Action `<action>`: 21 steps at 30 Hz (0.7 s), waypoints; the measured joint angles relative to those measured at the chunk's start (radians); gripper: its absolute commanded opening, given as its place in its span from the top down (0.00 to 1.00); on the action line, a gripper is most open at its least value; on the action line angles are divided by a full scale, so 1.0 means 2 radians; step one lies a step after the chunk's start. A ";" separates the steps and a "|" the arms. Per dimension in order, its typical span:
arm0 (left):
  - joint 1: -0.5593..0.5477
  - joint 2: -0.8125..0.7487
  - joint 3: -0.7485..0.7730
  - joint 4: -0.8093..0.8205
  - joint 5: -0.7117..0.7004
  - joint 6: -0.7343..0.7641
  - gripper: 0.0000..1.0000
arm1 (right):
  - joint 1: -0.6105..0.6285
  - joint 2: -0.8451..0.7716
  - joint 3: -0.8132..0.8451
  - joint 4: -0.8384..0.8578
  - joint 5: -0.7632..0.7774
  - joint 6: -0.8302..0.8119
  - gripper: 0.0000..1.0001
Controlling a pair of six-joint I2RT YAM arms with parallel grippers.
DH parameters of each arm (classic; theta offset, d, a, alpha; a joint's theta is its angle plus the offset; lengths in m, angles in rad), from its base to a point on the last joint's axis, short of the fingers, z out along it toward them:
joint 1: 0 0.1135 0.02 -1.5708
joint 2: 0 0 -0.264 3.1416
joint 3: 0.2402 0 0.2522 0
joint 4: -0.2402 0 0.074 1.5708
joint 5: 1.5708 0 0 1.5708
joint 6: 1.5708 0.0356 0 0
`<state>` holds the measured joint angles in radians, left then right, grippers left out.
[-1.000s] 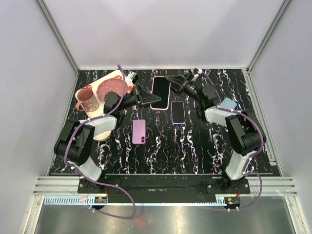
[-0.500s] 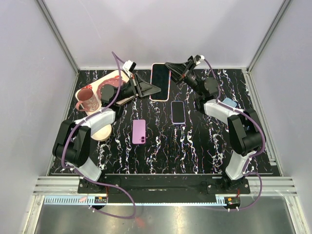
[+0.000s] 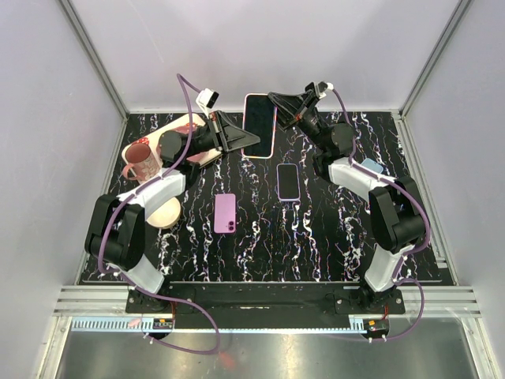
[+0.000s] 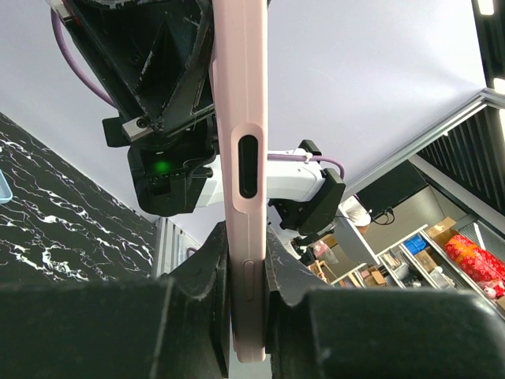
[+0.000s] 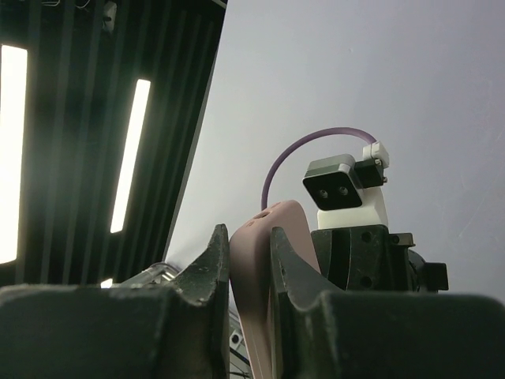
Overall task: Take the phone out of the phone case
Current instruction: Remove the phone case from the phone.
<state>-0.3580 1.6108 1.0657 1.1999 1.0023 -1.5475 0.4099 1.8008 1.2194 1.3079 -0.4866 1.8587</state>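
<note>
I am holding the phone, in its pink case, up off the table at the far end, between my two arms, with the dark screen facing the overhead camera. Its long axis is running near-to-far in that view, leaning a little to the right at the top.

My left gripper is closed on the left long edge toward the near end, and my right gripper is closed on the right long edge toward the far corner, so the two grips are sitting diagonally across from each other. In the left wrist view the case is standing edge-on between my fingers, pinched narrow across its thickness, with a side cutout showing above the grip. In the right wrist view a rounded corner of the case is poking up between my fingers, which are also narrow around it.

Both arms are equally near, each already touching the case. Judging by this, the next move is turning on that diagonal: one side is bracing while the other is peeling the soft rim away from the phone's edge. I cannot tell whether either grip is on the rim only or is clamping the phone too.

A purple phone is lying on the table below, well apart.
</note>
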 measured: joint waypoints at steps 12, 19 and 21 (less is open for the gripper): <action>0.001 -0.033 -0.033 -0.013 -0.011 0.003 1.00 | 0.010 0.000 -0.010 0.010 0.006 0.005 1.00; 0.001 -0.055 -0.096 -0.027 -0.021 0.003 1.00 | 0.008 0.004 -0.059 0.016 -0.018 0.013 1.00; 0.001 -0.060 -0.109 -0.033 -0.021 0.003 1.00 | 0.007 0.005 -0.070 0.017 -0.029 0.017 1.00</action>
<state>-0.3569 1.4918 0.8474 1.1332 0.9600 -1.5414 0.4232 1.8114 1.0790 1.3426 -0.5446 1.8923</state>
